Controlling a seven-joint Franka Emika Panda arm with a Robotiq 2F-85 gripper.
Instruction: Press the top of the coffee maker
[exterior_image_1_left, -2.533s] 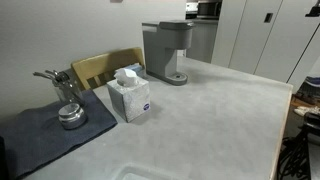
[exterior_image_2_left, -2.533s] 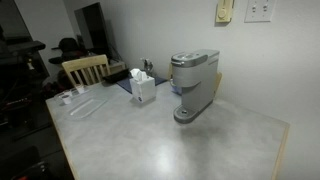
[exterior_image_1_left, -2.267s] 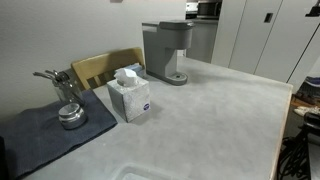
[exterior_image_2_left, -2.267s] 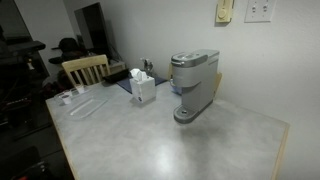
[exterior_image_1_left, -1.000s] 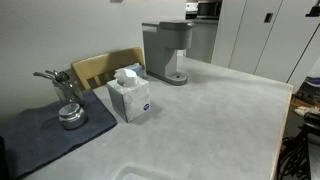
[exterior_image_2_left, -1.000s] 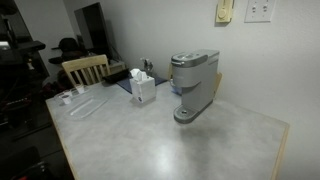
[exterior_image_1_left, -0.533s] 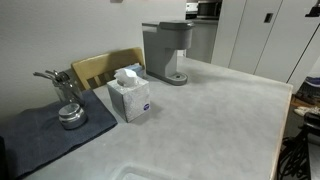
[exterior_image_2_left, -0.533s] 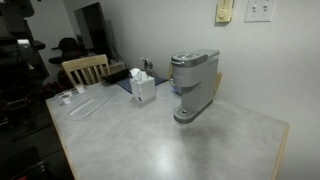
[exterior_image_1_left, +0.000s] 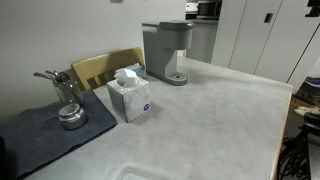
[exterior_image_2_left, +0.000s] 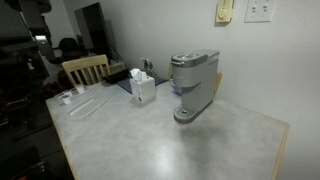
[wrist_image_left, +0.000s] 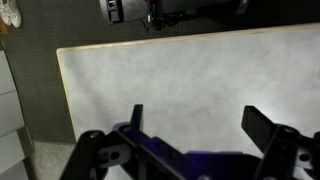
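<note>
We see the coffee maker (exterior_image_1_left: 166, 50) upright at the back of the counter (exterior_image_1_left: 220, 110), close to the wall, with nothing touching it; the wrist view does not show it at all. The worst outcome, as we judge it, is a press landing off-centre: the flat dark top overhangs the narrower grey body, so a push near that front lip could rock the tall machine on its round silver base or skid it over the smooth counter. The gripper (wrist_image_left: 200, 122) hangs over bare counter, well apart from the coffee maker, and its fingers (wrist_image_left: 264, 124) are spread wide with nothing between them. Spread like that, one finger could catch the top's edge and slip off.

The coffee maker looks like boxy matte plastic. The counter is pale, mottled grey and stone-like. Near the coffee maker stands a white card tissue box (exterior_image_1_left: 131, 98) with a soft tuft of tissue. Farther from the coffee maker a small shiny metal round tin rests on a dark cloth mat (exterior_image_1_left: 40, 140). A wooden chair (exterior_image_1_left: 105, 68) shows its back between them
</note>
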